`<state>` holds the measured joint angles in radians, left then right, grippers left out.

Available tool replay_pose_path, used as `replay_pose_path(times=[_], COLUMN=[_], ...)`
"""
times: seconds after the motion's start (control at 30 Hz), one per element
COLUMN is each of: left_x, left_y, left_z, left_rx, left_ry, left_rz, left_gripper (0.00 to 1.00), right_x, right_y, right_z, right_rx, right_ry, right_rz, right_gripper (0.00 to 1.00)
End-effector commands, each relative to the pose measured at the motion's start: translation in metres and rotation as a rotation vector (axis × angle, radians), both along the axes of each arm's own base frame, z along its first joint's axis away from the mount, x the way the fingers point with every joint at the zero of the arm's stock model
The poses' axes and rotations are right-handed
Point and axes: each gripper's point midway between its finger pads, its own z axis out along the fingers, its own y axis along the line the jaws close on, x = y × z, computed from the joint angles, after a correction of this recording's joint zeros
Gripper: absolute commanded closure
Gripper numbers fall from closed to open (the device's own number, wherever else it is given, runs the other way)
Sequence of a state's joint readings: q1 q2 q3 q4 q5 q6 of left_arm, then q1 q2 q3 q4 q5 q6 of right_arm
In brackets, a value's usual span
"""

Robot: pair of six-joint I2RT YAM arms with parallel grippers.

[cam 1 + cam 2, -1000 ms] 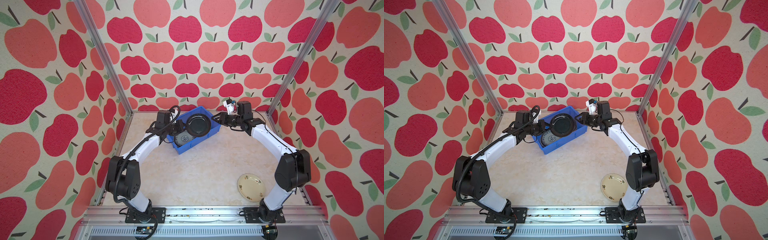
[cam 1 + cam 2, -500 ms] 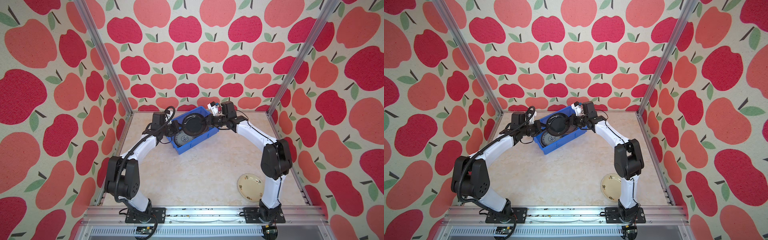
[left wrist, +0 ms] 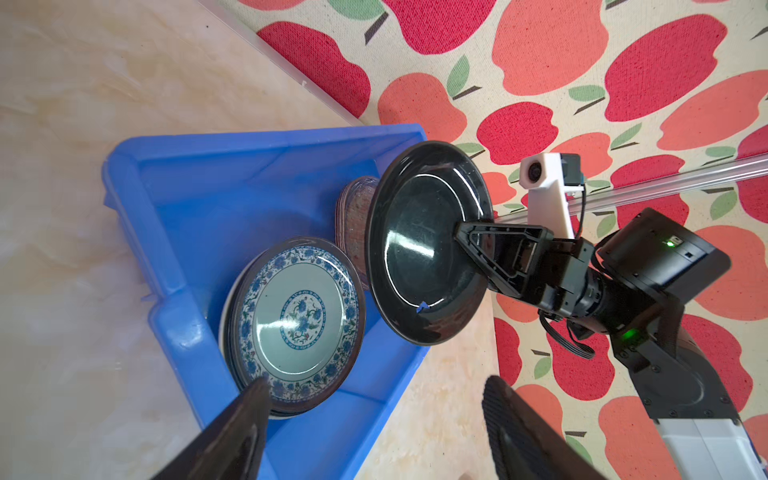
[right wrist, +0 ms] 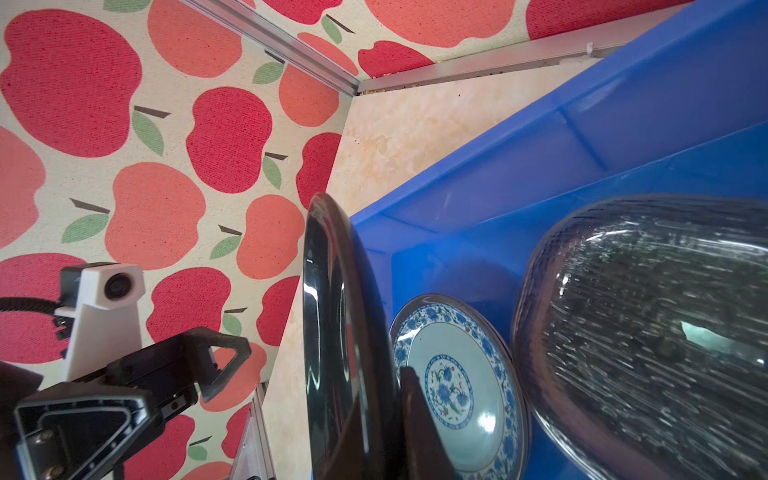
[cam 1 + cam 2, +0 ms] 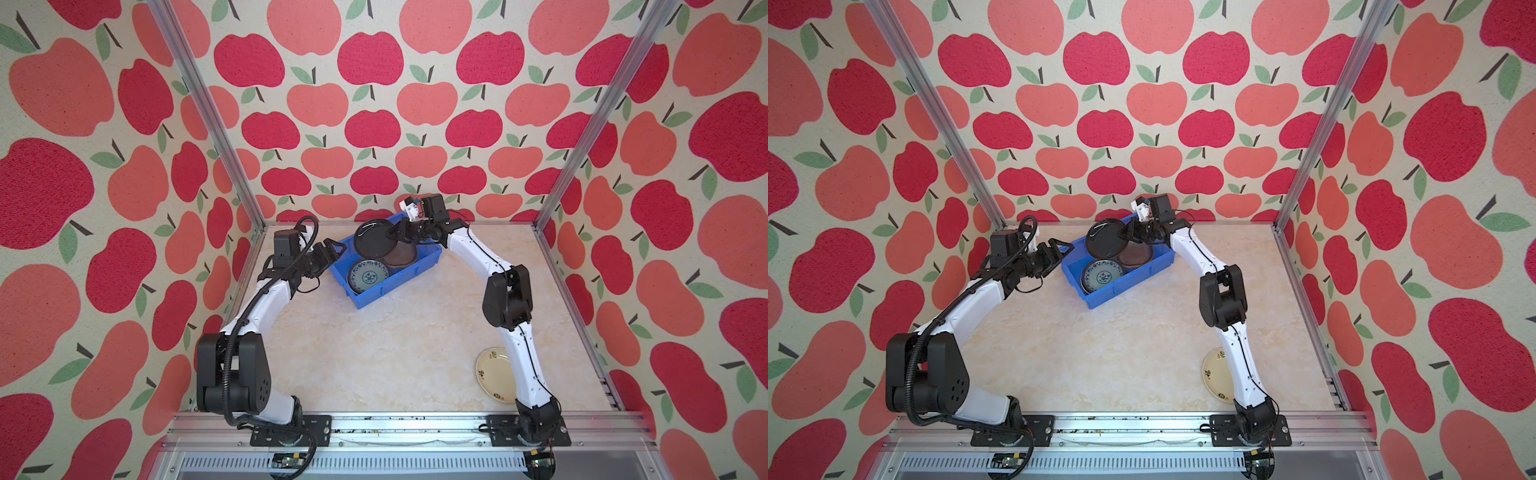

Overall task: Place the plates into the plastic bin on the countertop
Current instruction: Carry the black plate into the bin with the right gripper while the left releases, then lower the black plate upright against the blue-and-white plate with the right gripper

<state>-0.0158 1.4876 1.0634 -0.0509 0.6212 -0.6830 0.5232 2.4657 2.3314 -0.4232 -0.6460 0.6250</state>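
Handover done: right gripper (image 5: pixel 392 237) now pinches the black plate (image 5: pixel 371 246) by its rim. Left gripper (image 5: pixel 332 250), which had it a second ago, has let go, jaws spread. Plate hangs tilted off the right jaw tips, over the teal plate (image 5: pixel 368 275) and glass stack (image 5: pixel 402 255) in the plastic bin (image 5: pixel 388 287). My read: right only needs to lower and release. Cream plate (image 5: pixel 493 374) is well apart on the countertop (image 5: pixel 374 353).

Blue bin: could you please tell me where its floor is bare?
Bare floor lies along the blue bin's far-left wall, bordered by the teal plate and the glass plates. Those two crowd the near side.
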Motion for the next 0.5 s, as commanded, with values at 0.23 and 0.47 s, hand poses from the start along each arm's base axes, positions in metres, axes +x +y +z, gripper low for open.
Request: replay_pose_path(times=[0.23, 0.47], left_x=[-0.009, -0.005], left_y=[0.010, 0.008], left_z=[-0.011, -0.018], left_rx=[0.026, 0.011], left_ry=[0.005, 0.016], left_rz=[0.025, 0.018], left_gripper=[0.17, 0.18], right_x=[-0.020, -0.032], right_y=[0.012, 0.015], right_z=[-0.044, -0.061], right_rx=[-0.081, -0.104], right_ry=[0.074, 0.079], right_rz=[0.121, 0.182], right_gripper=[1.00, 1.00])
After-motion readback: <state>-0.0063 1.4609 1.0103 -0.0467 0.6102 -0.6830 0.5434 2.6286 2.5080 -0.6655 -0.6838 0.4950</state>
